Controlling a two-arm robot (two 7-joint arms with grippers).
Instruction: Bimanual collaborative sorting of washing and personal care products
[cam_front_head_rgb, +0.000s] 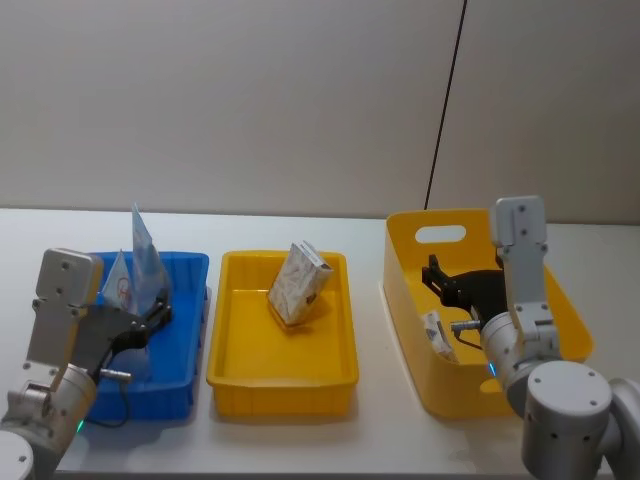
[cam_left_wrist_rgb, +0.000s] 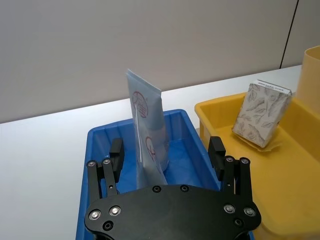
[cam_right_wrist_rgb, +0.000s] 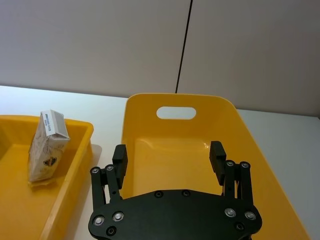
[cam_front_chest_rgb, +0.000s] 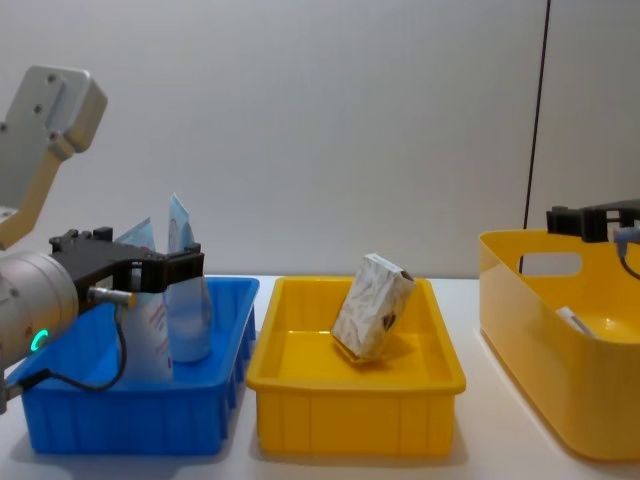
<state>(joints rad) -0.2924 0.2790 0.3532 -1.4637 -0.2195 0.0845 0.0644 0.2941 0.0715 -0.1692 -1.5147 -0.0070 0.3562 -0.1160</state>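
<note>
L gripper & R gripper both held low, reaching fwd, jaws apart.

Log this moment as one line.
left gripper open, facing tube upright in blue bin | right gripper open over deep yellow bin, small pack inside | patterned pack leaning in yellow tray

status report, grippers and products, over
Left gripper open, over blue bin facing upright tube. Right gripper open, over tall yellow bin holding small pack. Patterned pack leaning in yellow tray. Nothing blocking.
</note>
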